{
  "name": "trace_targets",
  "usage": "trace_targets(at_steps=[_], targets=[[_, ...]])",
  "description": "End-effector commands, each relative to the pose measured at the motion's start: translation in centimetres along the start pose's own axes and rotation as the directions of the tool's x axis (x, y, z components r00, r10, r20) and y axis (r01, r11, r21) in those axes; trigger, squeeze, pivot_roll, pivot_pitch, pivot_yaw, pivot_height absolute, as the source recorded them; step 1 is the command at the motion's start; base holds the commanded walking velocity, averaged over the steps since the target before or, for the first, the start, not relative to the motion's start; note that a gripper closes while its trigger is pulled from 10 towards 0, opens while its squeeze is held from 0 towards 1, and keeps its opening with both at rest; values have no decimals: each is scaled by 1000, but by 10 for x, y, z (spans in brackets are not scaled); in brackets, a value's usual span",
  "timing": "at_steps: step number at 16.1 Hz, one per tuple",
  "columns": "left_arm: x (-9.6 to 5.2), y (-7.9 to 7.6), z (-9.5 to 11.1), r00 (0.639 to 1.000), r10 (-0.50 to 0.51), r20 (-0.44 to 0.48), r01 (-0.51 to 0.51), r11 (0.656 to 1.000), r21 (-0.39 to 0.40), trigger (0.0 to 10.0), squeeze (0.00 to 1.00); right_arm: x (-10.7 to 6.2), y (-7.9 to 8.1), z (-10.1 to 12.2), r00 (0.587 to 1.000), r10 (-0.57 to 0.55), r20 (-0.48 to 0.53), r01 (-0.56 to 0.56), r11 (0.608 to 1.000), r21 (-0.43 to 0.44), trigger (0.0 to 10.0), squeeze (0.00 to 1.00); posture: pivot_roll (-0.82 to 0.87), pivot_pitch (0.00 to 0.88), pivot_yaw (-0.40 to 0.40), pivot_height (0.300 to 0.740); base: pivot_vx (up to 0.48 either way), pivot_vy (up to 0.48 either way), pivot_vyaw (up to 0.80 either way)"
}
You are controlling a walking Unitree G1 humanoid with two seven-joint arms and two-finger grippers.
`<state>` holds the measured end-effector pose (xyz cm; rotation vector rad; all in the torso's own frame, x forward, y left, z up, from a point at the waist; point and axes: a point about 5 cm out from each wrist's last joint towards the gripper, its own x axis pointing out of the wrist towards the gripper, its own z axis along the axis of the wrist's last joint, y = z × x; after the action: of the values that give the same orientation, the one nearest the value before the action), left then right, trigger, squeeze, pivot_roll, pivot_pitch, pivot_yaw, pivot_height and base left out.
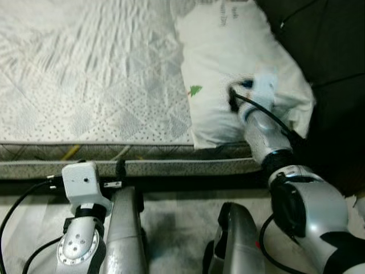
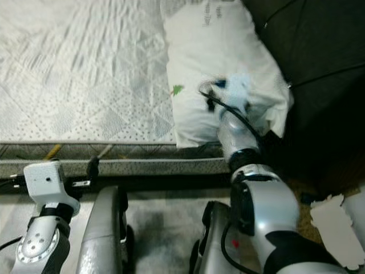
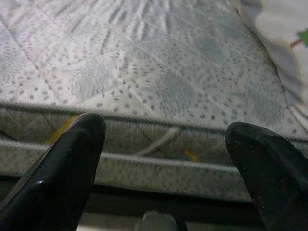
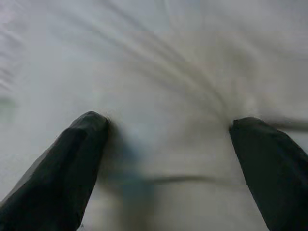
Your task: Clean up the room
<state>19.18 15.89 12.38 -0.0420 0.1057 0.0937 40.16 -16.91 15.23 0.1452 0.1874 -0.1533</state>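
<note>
Both grippers gape wide; left gripper (image 3: 163, 159) idles at seven o'clock.
Right gripper (image 4: 168, 144) presses pillow (image 1: 239, 63); shallow bite risks slipping.

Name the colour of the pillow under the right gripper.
White pillow, small green mark; left eye view.

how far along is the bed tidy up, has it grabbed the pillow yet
Nothing looks finished. The pillow lies at the mattress corner. The right gripper presses on it, fingers open, no grasp yet. The left gripper waits open near the mattress edge. Gripping and placing remain.
</note>
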Motion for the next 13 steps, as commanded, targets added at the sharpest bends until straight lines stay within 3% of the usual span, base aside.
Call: trace_targets(at_steps=[1, 2, 4, 7, 10, 13], targets=[[-4, -2, -1, 1000, -17, -23, 16, 1000, -4, 10000, 0, -6, -20, -38, 980, -85, -179, 96, 994, 53, 10000, 1000, 233, 298, -64, 571, 0, 0, 0], [-3, -2, 0, 999, -17, -29, 17, 1000, -4, 10000, 0, -10, -23, -54, 967, -96, -236, 112, 992, 58, 10000, 1000, 235, 293, -62, 571, 0, 0, 0], [1, -2, 1, 999, -23, -23, 24, 1000, 2, 10000, 0, -10, -19, -54, 973, -70, -221, 81, 996, 41, 10000, 1000, 238, 277, -54, 571, 0, 0, 0], [14, -4, 6, 999, -41, 3, 41, 999, 15, 10000, 0, -3, -1, -21, 997, 33, -73, -31, 999, 23, 10000, 1000, 225, 222, -41, 571, 0, 0, 0], [34, -6, 14, 997, -37, 63, 36, 999, 28, 10000, 0, -1, 24, 22, 963, 231, 139, -213, 968, -133, 10000, 1000, 183, 140, -34, 571, 0, 0, 0], [61, -7, 21, 991, -41, 130, 32, 997, 73, 10000, 0, -10, 31, 11, 928, 315, 199, -276, 940, -201, 10000, 1000, 130, 56, -29, 571, 0, 0, 0]])
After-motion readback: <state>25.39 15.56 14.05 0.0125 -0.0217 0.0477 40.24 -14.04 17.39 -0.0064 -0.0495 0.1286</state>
